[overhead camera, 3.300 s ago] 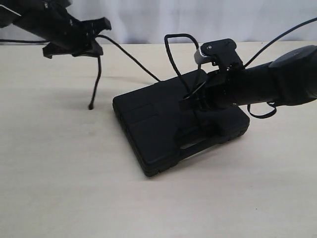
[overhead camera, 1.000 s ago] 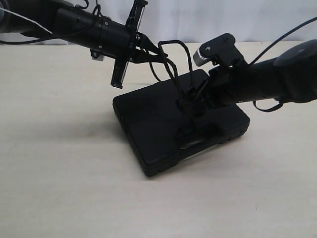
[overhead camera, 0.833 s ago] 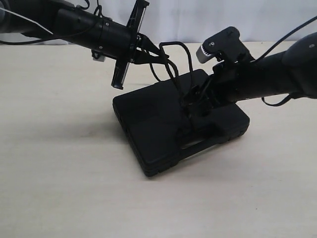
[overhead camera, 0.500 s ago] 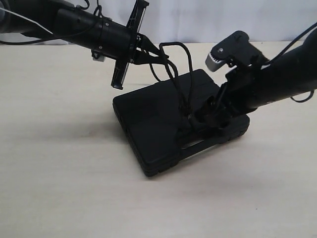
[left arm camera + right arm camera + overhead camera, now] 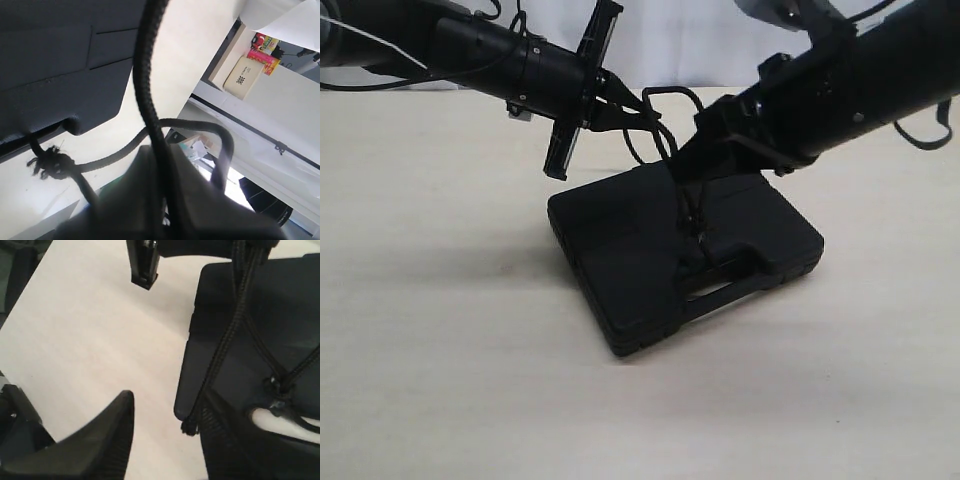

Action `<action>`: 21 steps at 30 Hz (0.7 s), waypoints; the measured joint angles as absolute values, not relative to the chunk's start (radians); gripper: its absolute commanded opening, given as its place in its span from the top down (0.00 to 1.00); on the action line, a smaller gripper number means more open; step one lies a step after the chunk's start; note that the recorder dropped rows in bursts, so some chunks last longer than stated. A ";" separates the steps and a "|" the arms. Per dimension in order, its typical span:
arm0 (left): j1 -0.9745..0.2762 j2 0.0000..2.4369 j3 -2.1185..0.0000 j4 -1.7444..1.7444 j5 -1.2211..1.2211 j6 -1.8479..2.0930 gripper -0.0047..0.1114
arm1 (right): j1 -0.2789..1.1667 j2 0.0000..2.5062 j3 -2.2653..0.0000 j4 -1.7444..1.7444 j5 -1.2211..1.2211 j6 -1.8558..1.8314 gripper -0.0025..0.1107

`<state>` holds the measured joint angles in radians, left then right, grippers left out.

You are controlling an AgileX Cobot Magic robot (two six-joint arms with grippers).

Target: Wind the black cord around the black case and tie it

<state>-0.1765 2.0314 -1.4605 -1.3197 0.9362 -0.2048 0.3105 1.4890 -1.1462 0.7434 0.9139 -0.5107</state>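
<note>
The black case lies flat on the table, also seen in the left wrist view and the right wrist view. The black cord arches up from my left gripper and drops to a knot on the case near its handle slot. My left gripper is shut on the cord; the frayed knot shows by the case edge. My right gripper hovers above the case. Its jaws stand apart, and the cord's frayed end dangles beside one finger.
The pale wooden table stretches wide around the case. A white curtain hangs behind. Both arms cross above the case's far side. Part of the left gripper shows in the right wrist view.
My right gripper has risen higher above the case. The left gripper has kept its hold on the cord while moving across and turning.
</note>
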 measured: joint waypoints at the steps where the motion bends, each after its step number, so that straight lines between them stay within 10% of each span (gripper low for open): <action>1: -0.176 2.031 -1.460 -1.320 0.940 -0.205 0.96 | 0.309 1.517 -1.162 0.750 0.932 -0.497 0.63; 6: -0.176 2.031 -1.460 -1.320 0.944 -0.196 0.96 | 0.305 1.647 -1.178 0.838 0.977 -0.487 0.64; 12: -0.176 2.031 -1.460 -1.320 0.947 -0.155 0.96 | 0.305 1.682 -1.180 0.862 0.937 -0.495 0.94; 21: -0.176 2.031 -1.460 -1.320 0.949 -0.151 0.96 | 0.232 1.639 -1.190 0.770 0.924 -0.456 0.62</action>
